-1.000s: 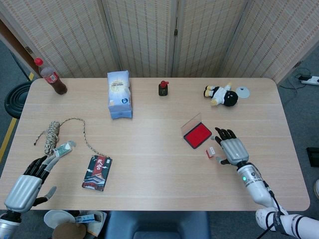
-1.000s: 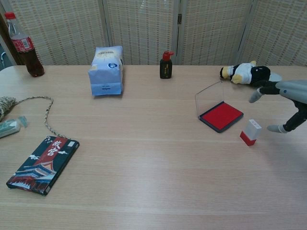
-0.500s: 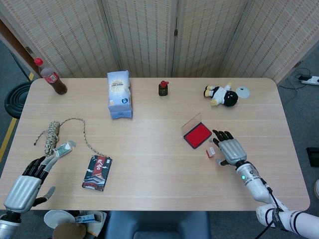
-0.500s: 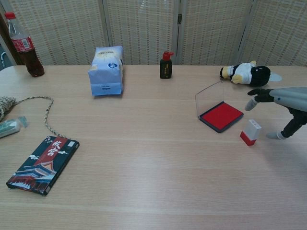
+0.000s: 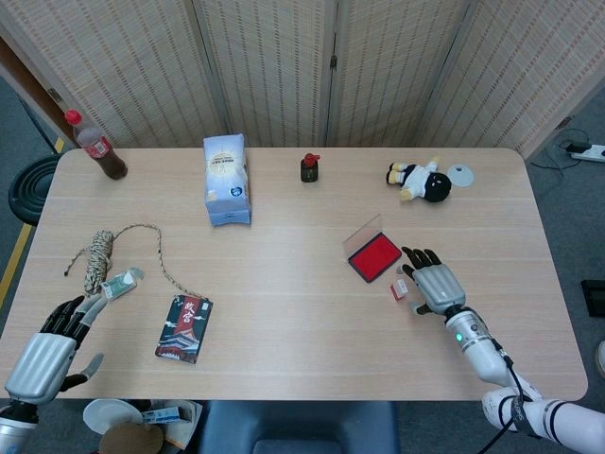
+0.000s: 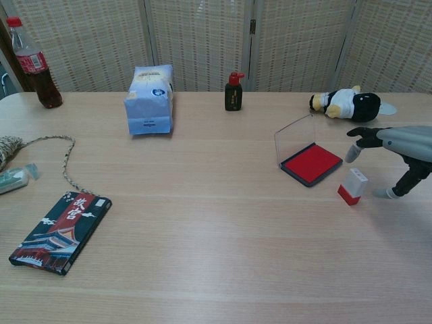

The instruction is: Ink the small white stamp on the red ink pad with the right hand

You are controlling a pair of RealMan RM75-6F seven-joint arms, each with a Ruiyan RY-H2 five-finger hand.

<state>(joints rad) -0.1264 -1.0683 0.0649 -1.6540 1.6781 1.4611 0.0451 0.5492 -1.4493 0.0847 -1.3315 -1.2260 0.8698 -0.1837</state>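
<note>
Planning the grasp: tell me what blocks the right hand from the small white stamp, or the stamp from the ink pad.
Nothing visible does. The right hand hangs open beside the stamp, and bare table separates the stamp from the open red ink pad.

Bare table (image 6: 223, 223) surrounds the small white stamp (image 6: 353, 185), only the red ink pad (image 6: 311, 164) and the right hand standing close beside it.

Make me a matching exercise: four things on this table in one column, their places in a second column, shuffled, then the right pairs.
Things:
1. small white stamp
2. cola bottle
3. plush toy
4. patterned box

Places:
A. far left corner of the table
B. near side, left half
C. far side, right half
D. just beside the open red ink pad, by the right hand

Pairs: 1-D, 2-A, 3-C, 4-B
</note>
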